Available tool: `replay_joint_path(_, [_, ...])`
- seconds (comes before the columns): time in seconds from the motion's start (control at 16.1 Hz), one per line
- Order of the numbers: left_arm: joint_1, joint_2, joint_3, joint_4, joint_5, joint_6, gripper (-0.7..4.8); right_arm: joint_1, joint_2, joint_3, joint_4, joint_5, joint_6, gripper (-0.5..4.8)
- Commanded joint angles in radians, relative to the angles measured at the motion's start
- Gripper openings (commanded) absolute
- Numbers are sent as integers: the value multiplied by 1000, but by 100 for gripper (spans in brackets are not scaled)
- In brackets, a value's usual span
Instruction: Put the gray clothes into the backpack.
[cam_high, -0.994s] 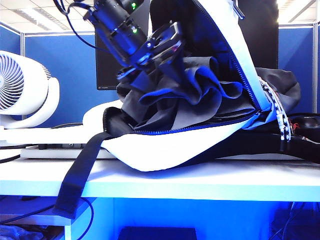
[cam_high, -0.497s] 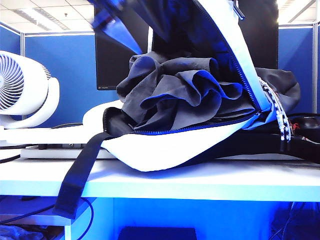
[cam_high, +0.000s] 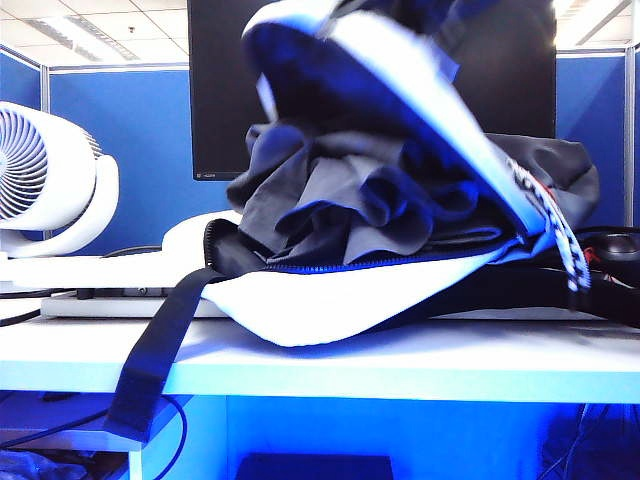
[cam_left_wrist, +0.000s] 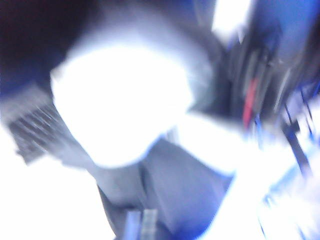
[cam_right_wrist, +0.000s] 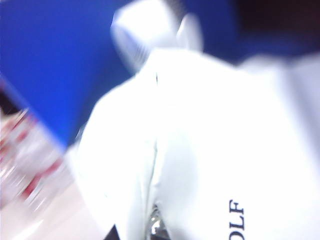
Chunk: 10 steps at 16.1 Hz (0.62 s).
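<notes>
Now gray clothes (cam_high: 370, 205) bunched inside backpack (cam_high: 330, 300), both pincers partly seen, closed.

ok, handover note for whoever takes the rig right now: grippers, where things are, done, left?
Left gripper: shut, out of exterior view, wrist picture too blurred to show a hold.
Right gripper: shut, against the backpack's white fabric; a hold cannot be confirmed.
Gray clothes: bunched in the open backpack mouth, folds bulging above the zipper line.
Flap: tilted over the clothes, not closed.
Done: clothes mostly in.
Left: tuck in the folds.
</notes>
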Motion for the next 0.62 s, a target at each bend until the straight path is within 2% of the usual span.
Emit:
replay_joint_path(0.06, [0, -72, 3, 70, -57, -11, 42, 0, 90, 8, -87, -49, 4, 0])
replay_joint_path(0.12, [0, -93, 3, 77, -62, -11, 42, 0, 128, 8, -111, -76, 5, 64])
replay_joint_path(0.19, [0, -110, 3, 81, -90, -11, 42, 0, 143, 8, -116, -138, 16, 260])
replay_joint_path(0.25, [0, -127, 3, 84, -127, -8, 42, 0, 142, 8, -106, -193, 19, 398])
replay_joint_path(0.31, [0, -140, 3, 87, -147, 0, 42, 0, 132, 8, -70, -233, 23, 400])
replay_joint_path(0.43, [1, -158, 3, 87, -166, 9, 42, 0, 92, 8, 22, -236, 29, 400])
replay_joint_path(0.5, [1, -168, 3, 86, -173, 17, 42, 0, 79, 8, 65, -221, 29, 383])
replay_joint_path(0.62, [0, -191, 3, 87, -172, 16, 42, 0, 83, 9, 98, -153, 13, 136])
